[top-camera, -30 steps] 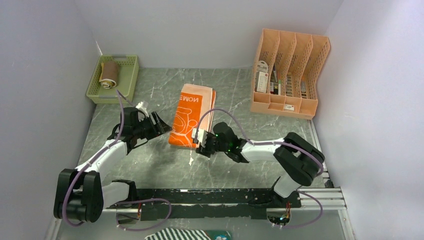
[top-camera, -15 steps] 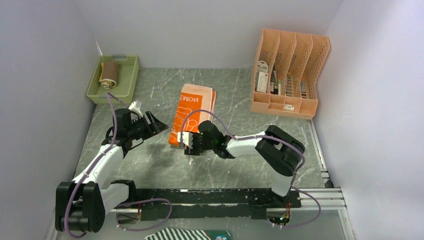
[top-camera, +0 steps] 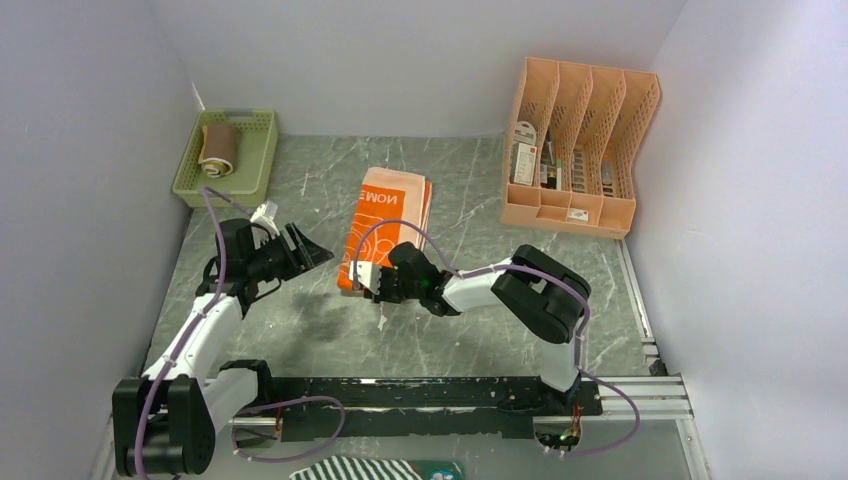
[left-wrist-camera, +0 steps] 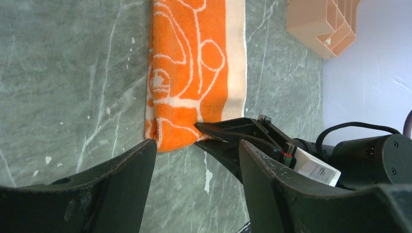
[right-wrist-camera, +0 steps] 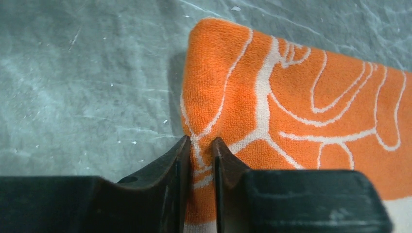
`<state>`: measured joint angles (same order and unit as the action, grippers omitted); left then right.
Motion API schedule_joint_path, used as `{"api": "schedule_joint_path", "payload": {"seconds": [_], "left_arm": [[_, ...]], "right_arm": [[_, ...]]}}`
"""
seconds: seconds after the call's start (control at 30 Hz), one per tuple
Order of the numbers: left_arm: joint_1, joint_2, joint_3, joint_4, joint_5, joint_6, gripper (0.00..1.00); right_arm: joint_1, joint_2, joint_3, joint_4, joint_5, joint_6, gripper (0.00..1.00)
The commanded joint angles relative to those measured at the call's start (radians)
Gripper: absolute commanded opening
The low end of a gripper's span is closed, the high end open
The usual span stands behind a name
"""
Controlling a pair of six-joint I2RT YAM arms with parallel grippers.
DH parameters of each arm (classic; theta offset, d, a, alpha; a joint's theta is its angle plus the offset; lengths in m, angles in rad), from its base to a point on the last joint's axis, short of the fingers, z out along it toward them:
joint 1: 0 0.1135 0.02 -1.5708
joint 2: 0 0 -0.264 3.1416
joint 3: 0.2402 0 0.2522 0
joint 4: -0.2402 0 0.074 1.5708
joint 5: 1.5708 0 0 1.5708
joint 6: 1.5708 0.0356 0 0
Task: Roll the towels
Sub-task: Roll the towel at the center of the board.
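Orange towel (top-camera: 385, 215): I see it folded flat mid-table (top-camera: 480, 330), long axis running near to far and leaning slightly right, lettered end pointing away.
Right gripper (right-wrist-camera: 200, 145): pinched on the orange towel's near corner. Both wrist views show the fabric nipped between the fingers.
Left gripper (left-wrist-camera: 197, 145): jaws wide apart, just left of that corner.
Rolled towel (top-camera: 217, 148): lies in the green basket (top-camera: 258, 150), far left, seen in the overhead view only.
Count: I tally two towels, one basket, one peach file rack (top-camera: 580, 110).
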<state>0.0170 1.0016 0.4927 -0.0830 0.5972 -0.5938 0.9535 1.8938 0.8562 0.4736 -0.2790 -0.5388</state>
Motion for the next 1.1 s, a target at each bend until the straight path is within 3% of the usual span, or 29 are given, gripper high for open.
{"api": "schedule_joint_path", "payload": {"seconds": [0.0,0.03,0.07,0.17,0.57,0.77,0.87,1.07], "left_arm": [[0.01,-0.027,0.039,-0.048,0.034,0.03,0.74],[0.01,-0.031,0.041,-0.059,0.035,0.033,0.74],[0.01,-0.038,0.042,-0.067,0.036,0.035,0.74],[0.011,-0.063,0.044,-0.096,0.058,0.04,0.74],[0.004,-0.22,-0.04,-0.116,0.138,-0.046,0.71],[-0.047,-0.162,-0.097,0.035,0.14,-0.103,0.7],[-0.08,-0.125,-0.099,0.114,0.132,-0.132,0.7],[-0.113,-0.097,-0.066,0.165,0.128,-0.14,0.7]], "right_arm": [[0.004,0.05,0.02,-0.049,0.115,0.045,0.13],[0.004,0.051,0.026,-0.069,0.12,0.054,0.02],[0.004,0.05,0.032,-0.094,0.12,0.065,0.0],[0.004,0.021,0.039,-0.169,0.091,0.151,0.0],[-0.006,-0.13,0.041,-0.361,-0.362,0.458,0.0],[-0.124,0.013,0.232,-0.448,-0.671,0.621,0.0],[-0.173,0.097,0.325,-0.497,-0.746,0.713,0.0],[-0.225,0.241,0.497,-0.672,-0.789,0.71,0.0]]}}
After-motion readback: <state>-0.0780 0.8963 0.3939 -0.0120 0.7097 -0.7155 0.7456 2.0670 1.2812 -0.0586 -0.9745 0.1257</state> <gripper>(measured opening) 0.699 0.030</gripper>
